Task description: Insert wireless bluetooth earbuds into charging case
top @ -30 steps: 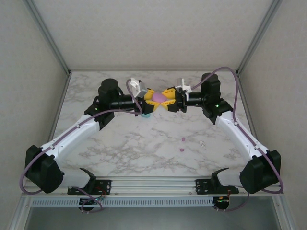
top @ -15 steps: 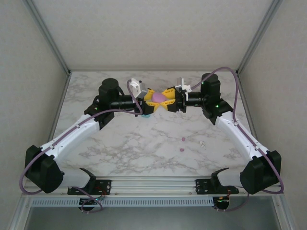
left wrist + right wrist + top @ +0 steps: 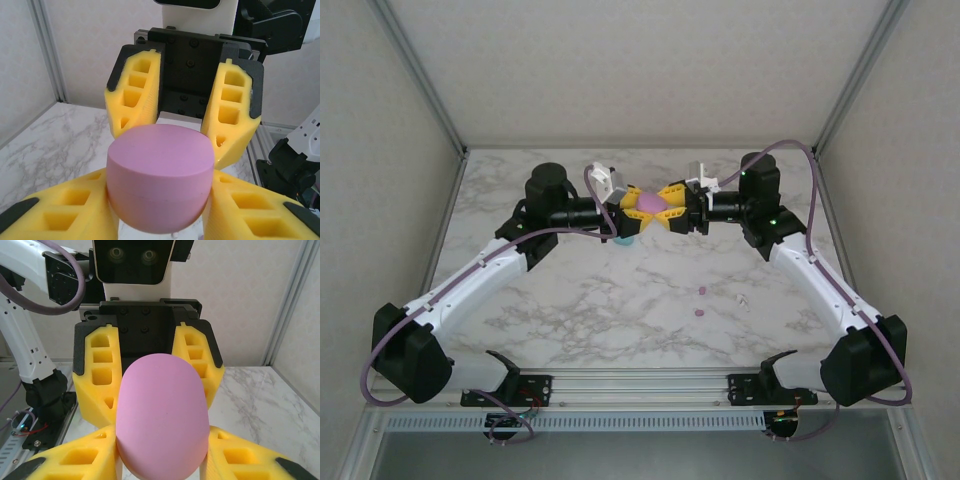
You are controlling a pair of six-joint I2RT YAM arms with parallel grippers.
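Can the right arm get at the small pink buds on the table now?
Probably not yet: the right gripper is shut on the pink case, which the left gripper grips too. The way to the pink buds looks free, but that gripper is full.

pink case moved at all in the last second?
No. The pink case holds the same spot in the air between the two grippers.

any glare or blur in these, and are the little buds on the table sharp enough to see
Top external: even, soft light, no glare; the earbuds are just small specks. Left wrist: the pink case is sharp and matte, the far wall slightly soft. Right wrist: case crisp too, evenly lit.
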